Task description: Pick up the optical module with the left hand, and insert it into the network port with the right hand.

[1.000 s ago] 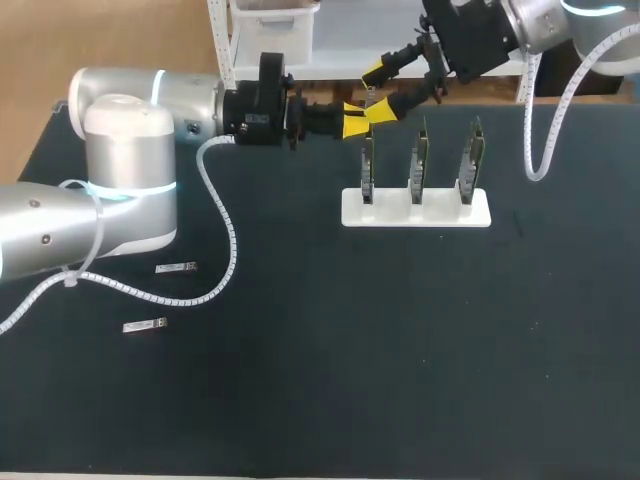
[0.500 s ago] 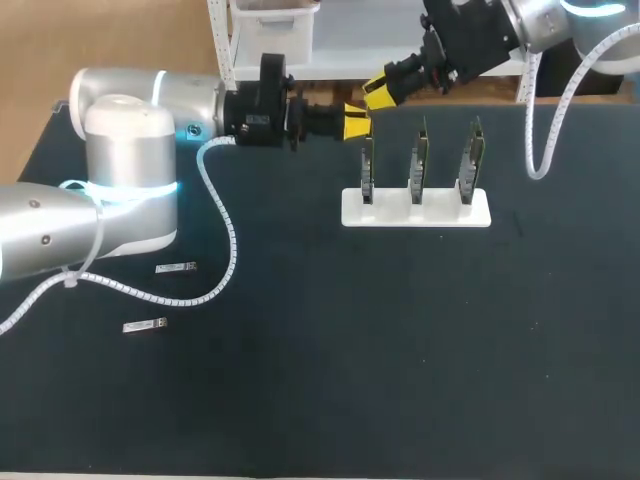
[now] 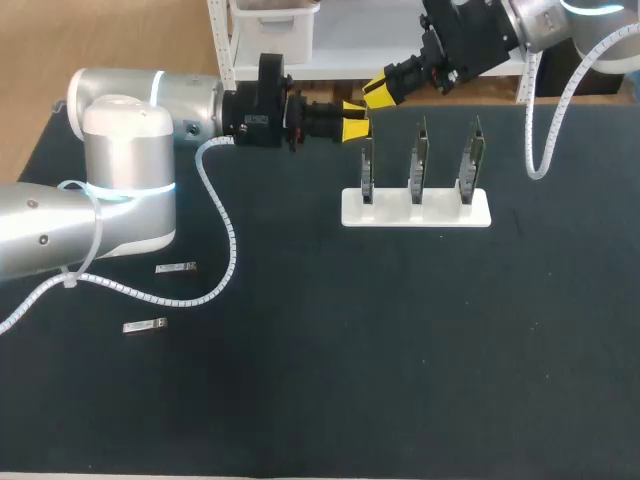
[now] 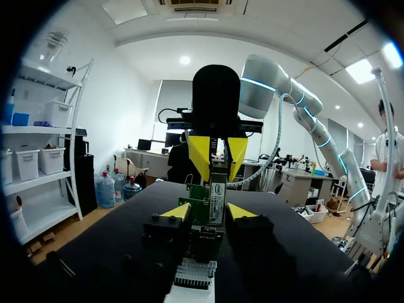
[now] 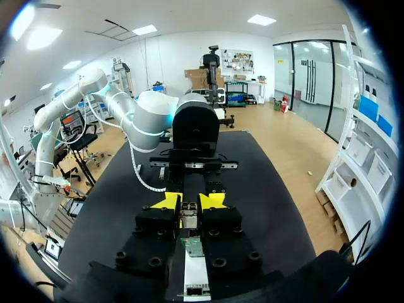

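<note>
Since a second ago the right gripper (image 3: 378, 92) is no longer gaping: it is pinching the optical module (image 5: 189, 213) between its yellow tips, above the far side of the table (image 3: 400, 350). At the near left, two spare modules are lying flat, one (image 3: 176, 267) beyond the other (image 3: 144, 325), well apart from the arms. The left gripper (image 3: 353, 121) is still around the held module, fingers just starting to open, facing the right gripper. Further right, a white stand (image 3: 450, 212) is holding three upright cards (image 3: 417, 160), the leftmost sitting just beneath the grippers.
</note>
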`<state>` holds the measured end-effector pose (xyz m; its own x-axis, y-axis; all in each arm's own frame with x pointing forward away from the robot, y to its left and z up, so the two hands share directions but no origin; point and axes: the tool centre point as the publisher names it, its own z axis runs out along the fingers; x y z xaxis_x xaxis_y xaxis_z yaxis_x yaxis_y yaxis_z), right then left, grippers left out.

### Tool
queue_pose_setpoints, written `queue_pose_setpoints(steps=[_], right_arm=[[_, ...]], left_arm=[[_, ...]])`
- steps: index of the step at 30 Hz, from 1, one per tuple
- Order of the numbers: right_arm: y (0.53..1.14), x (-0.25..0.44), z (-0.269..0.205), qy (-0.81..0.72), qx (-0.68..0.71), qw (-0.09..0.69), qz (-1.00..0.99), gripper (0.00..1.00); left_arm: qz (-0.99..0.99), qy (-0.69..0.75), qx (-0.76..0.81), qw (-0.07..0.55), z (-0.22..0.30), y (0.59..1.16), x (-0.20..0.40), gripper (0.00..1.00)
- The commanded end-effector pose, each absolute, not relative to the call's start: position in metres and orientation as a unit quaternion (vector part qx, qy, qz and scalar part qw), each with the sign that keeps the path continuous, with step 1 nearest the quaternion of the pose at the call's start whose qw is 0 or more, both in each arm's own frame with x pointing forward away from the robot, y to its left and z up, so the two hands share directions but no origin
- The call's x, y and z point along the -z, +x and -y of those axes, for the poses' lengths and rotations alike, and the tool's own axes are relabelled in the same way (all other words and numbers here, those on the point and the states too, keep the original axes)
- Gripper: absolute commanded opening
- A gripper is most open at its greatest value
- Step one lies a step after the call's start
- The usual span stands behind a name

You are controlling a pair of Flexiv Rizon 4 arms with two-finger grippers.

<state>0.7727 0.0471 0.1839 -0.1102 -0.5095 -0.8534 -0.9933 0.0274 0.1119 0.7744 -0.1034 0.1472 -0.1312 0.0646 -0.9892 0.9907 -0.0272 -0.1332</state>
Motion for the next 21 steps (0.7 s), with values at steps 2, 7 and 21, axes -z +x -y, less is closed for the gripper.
queue_pose_setpoints(steps=[2, 7, 21], right_arm=[[0.768, -0.184, -0.045, -0.583, -0.375, 0.324, -0.643, 0.00], [0.769, -0.185, -0.043, -0.582, -0.373, 0.326, -0.645, 0.00], [0.768, -0.187, -0.038, -0.580, -0.372, 0.336, -0.642, 0.00]], left_arm=[[-0.539, 0.489, 0.524, 0.442, 0.104, 0.776, -0.147, 1.00], [-0.537, 0.499, 0.519, 0.440, 0.100, 0.774, -0.150, 1.00], [-0.577, 0.557, 0.449, 0.395, 0.081, 0.767, -0.145, 1.00]])
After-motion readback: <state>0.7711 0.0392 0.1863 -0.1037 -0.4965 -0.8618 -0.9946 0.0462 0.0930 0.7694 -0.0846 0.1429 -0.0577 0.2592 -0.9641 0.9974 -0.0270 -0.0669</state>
